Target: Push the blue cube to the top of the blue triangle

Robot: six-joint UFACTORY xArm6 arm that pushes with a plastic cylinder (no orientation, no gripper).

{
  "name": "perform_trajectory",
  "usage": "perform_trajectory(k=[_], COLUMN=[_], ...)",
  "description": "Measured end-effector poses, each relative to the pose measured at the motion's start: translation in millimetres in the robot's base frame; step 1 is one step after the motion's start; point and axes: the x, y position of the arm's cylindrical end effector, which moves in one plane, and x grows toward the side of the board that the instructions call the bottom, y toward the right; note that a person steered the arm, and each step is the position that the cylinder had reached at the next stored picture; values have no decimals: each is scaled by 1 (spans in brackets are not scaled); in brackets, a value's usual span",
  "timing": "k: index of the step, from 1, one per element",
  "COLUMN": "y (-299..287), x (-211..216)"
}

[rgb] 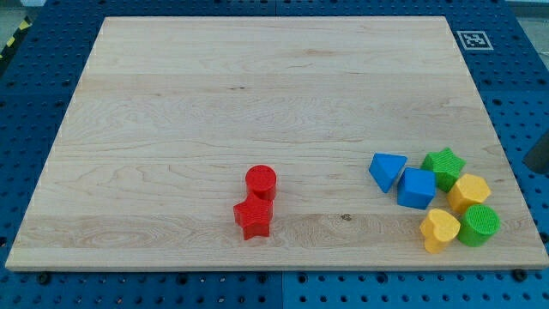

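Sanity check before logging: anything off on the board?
Nothing damaged or toppled. My tip is partly in view. The blue cube touches the blue triangle at its lower right, not above it.

Eight blocks – two red point(256, 203), two blue point(403, 180), two green point(461, 196), two yellow point(455, 210)

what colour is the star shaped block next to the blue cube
Green. The green star sits at the blue cube's upper right in the camera view. My tip is partly visible.
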Motion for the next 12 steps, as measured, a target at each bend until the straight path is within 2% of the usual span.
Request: perform_trajectory(k=[3, 4, 8, 9, 12], y=[-2, -17, -78, -108, -129], x=[97, 108, 111, 111, 111])
